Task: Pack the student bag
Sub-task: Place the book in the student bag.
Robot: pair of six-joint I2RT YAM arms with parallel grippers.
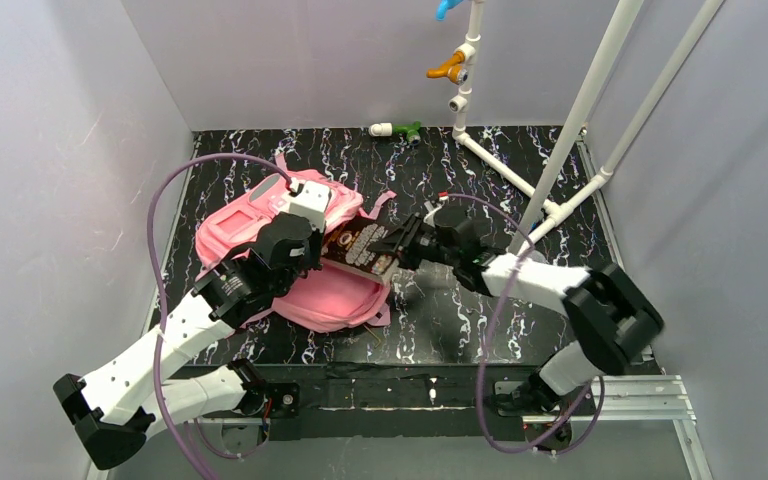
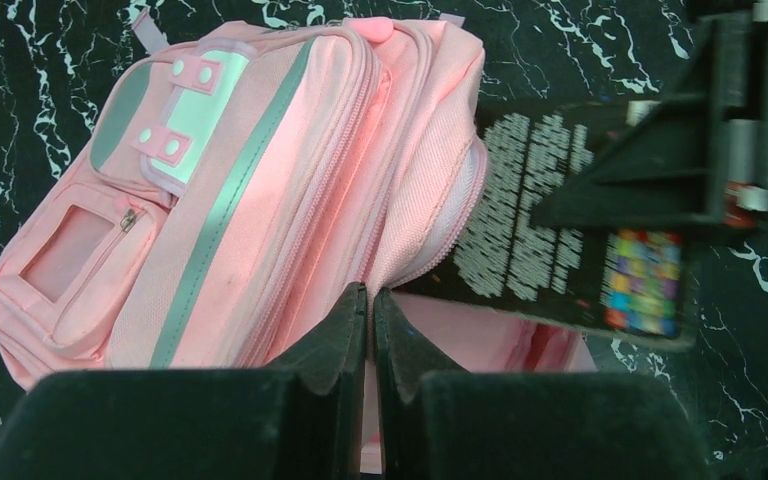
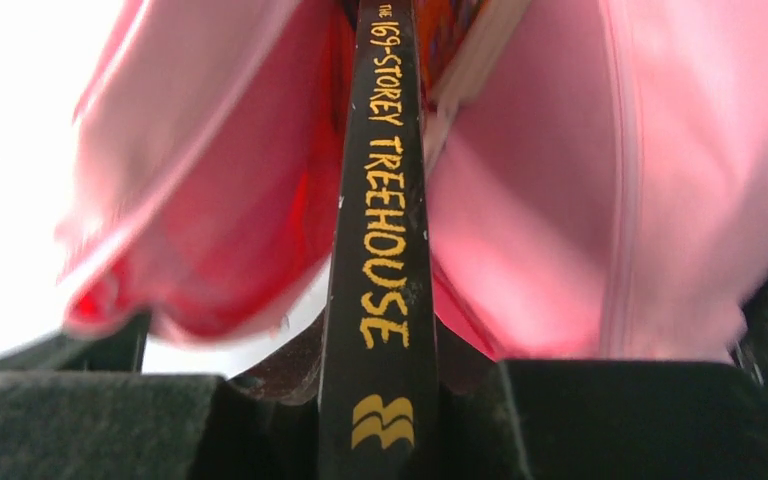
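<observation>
Pink student bag [image 1: 335, 300] on marbled table [image 1: 460, 325]

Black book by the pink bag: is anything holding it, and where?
The right gripper clamps the book at its spine edge, a finger on each cover.

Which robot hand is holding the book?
The right gripper: its jaws clamp the book by the spine. The left gripper, shut, holds no book.
</observation>
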